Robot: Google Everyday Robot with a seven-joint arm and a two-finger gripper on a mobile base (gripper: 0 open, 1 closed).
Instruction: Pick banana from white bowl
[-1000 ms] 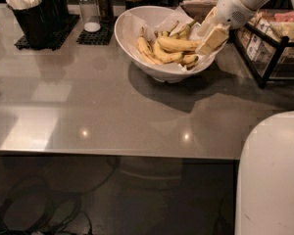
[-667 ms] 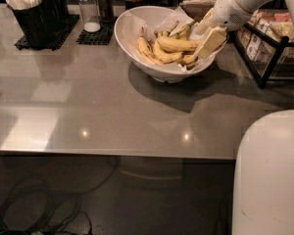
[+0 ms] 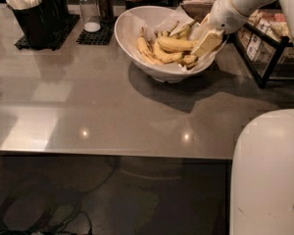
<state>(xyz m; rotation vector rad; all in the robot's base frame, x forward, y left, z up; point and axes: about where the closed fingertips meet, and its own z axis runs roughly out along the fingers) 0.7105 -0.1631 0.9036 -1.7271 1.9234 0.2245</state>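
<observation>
**Lying crosswise in its bowl, a long yellow banana (image 3: pixel 176 44) meets a robot's cream-tipped gripper (image 3: pixel 206 41)**

The banana, nearly straight with a gentle curve, rests on top of a heap of shorter, more curved yellow bananas (image 3: pixel 149 53). Its long axis runs almost left to right across the view. One end points toward the bowl's middle and the other reaches the gripper at the right side. Which end carries the stem cannot be made out.

The fruit lies across the middle of a wide, glossy white bowl (image 3: pixel 127 31), which is lined with crumpled white paper (image 3: pixel 161 21) and stands toward the far side of a grey, reflective tabletop (image 3: pixel 98 106).

The gripper hangs inside the bowl's right rim, against the banana's right end. Whether it is spread or closed on the fruit cannot be told from this angle. The white arm (image 3: pixel 240 1) enters from the upper right corner and slopes down and to the left, its wrist tilted toward the fruit.

Just right of the bowl stands a black wire rack (image 3: pixel 269 58) of small packets. To the left are a glass shaker (image 3: pixel 90 11) on a black mat (image 3: pixel 95 34) and a black caddy (image 3: pixel 36 21) stuffed with white items. The robot's rounded white body (image 3: pixel 269 175) fills the lower right corner.
</observation>
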